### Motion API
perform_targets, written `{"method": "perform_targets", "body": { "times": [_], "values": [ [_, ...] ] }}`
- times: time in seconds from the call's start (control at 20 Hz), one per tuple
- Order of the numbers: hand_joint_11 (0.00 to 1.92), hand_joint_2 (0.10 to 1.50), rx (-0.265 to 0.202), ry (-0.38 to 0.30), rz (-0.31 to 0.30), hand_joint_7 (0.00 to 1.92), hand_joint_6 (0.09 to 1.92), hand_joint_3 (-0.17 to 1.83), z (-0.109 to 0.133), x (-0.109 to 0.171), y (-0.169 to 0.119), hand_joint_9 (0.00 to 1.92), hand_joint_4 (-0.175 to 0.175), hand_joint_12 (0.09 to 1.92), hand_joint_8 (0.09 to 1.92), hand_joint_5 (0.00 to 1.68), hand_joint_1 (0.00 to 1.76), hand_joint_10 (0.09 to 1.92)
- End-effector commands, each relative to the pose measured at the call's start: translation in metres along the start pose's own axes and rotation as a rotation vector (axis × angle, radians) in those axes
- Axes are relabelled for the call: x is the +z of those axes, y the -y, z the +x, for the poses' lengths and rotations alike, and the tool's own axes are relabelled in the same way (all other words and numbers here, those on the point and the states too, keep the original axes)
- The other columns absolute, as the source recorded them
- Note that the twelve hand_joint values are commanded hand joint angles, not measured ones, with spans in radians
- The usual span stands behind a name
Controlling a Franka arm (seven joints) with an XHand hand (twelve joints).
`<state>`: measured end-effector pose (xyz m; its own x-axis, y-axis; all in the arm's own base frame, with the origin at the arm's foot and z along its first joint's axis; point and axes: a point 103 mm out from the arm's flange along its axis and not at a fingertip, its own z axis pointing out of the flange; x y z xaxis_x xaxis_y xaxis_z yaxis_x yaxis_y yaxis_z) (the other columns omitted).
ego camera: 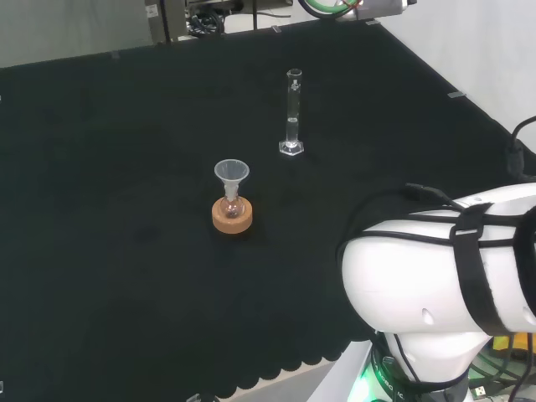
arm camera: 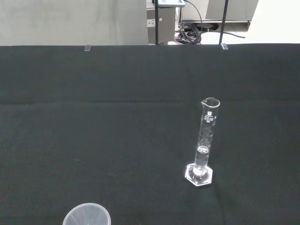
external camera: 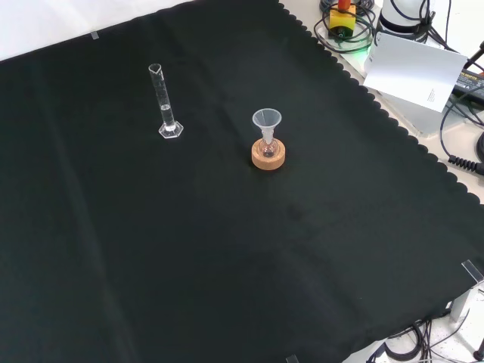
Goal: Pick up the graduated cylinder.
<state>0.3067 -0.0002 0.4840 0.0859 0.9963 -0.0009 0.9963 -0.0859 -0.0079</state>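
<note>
A clear glass graduated cylinder [ego camera: 292,113] stands upright on its hexagonal foot on the black cloth, far from the arm in the head view. In the front view the cylinder [external camera: 165,106] stands at the upper left, and a little clear liquid sits in its lower part. The wrist view looks at the cylinder [arm camera: 204,143] from some way off, with nothing touching it.
A small round flask with a clear funnel [ego camera: 232,176] in its neck rests on a cork ring [ego camera: 232,216], nearer than the cylinder in the head view. The same funnel [external camera: 266,121] and cork ring [external camera: 268,155] stand right of the cylinder in the front view. Cables and boxes lie beyond the cloth's edges.
</note>
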Motion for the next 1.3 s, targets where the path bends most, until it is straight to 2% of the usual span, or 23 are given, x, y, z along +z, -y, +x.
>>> {"method": "perform_targets", "body": {
  "times": [0.05,0.2,0.45,0.9,1.05,1.3],
  "values": [
    [0.07,1.13,0.001,0.005,-0.007,0.00,0.19,0.56,0.000,0.000,-0.001,0.16,-0.002,1.31,0.51,0.14,0.04,0.64],
    [0.04,1.23,0.003,0.008,-0.007,0.00,0.09,0.39,0.000,0.000,-0.002,0.15,-0.002,1.36,0.49,0.19,0.01,0.64],
    [0.04,1.26,0.000,0.001,0.003,0.00,0.09,0.34,-0.001,0.004,-0.006,0.15,-0.003,1.37,0.49,0.21,0.01,0.64],
    [0.04,1.26,0.066,-0.009,0.031,0.01,0.09,0.32,-0.028,0.041,-0.017,0.16,-0.007,1.37,0.50,0.23,0.02,0.65],
    [0.06,1.26,0.077,-0.015,0.038,0.03,0.09,0.31,-0.039,0.057,-0.029,0.17,-0.011,1.37,0.51,0.25,0.04,0.65],
    [0.07,1.24,0.052,-0.047,0.023,0.05,0.09,0.29,-0.057,0.089,-0.070,0.20,-0.016,1.37,0.52,0.26,0.11,0.65]
  ]
}}
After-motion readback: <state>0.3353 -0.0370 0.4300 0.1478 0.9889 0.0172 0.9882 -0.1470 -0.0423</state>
